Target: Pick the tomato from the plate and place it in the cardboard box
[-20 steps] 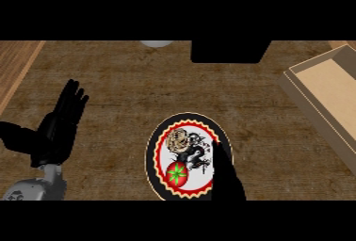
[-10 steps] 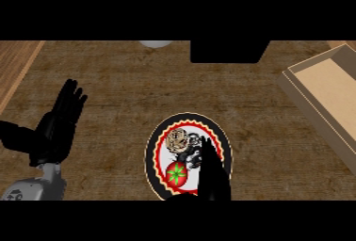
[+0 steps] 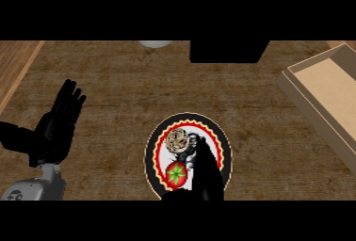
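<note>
The brown, rough wooden counter surface (image 3: 132, 89) fills the view. A lighter wooden strip (image 3: 17, 66) runs along its edge, beyond the left hand (image 3: 55, 129).

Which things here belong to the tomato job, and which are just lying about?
Part of the job:
- tomato, on the plate
- cardboard box, at the right edge
- right hand, over the plate beside the tomato

Just lying about:
- black block at the far edge
- pale round object beside it
- left hand, resting open at the left
</note>
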Controlling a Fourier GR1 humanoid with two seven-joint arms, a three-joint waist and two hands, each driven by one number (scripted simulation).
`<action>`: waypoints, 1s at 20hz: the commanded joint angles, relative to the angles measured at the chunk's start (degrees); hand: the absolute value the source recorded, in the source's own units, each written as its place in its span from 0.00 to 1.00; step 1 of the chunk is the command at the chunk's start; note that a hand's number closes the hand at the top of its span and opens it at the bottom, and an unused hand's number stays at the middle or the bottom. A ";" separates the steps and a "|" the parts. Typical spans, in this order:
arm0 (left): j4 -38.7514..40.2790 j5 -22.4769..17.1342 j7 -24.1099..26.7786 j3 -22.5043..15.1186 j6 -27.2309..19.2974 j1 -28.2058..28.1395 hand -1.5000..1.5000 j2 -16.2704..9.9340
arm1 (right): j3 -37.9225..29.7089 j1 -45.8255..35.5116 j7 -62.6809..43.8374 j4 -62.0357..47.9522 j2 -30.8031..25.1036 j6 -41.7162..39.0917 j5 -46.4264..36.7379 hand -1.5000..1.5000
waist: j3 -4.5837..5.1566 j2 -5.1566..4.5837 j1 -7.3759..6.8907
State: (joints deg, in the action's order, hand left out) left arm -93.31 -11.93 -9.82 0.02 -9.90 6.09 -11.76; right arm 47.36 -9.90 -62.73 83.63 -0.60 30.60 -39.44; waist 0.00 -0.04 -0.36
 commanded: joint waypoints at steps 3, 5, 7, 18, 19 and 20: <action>-0.40 2.26 0.79 -1.36 -1.46 -0.21 0.50 2.59 | 3.28 -2.68 -8.12 -3.66 0.57 6.49 0.30 0.00 | 0.00 0.03 0.04; -4.25 2.23 -4.94 -1.20 -1.23 -0.09 0.50 0.49 | 1.75 -1.98 -6.51 -3.25 0.57 5.48 0.79 0.00 | -0.02 0.08 0.02; -3.66 0.98 -3.08 0.15 0.07 -1.30 0.50 1.04 | 0.19 -0.27 -3.97 -3.09 0.57 2.33 0.50 1.00 | 0.00 0.08 0.22; -1.60 2.36 -1.46 1.16 1.18 -1.35 0.50 2.32 | 4.53 -2.77 -0.04 -6.11 -0.21 -2.05 -8.56 1.00 | 0.00 0.09 0.34; -3.33 1.49 -2.88 1.77 1.32 -0.90 0.50 0.86 | 6.94 -4.73 5.05 -1.71 -7.04 -6.74 -3.38 1.00 | 0.00 0.13 0.13; -1.11 1.27 -1.50 1.55 2.29 -0.40 0.50 1.00 | 10.68 -5.20 9.10 -2.12 -9.50 -8.58 -3.25 1.00 | 0.04 -0.01 0.00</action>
State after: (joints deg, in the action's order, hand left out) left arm -95.47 -10.28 -12.16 1.21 -8.72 5.48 -10.33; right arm 53.69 -14.39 -59.22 79.05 -3.96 29.86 -44.27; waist 0.02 0.04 -0.23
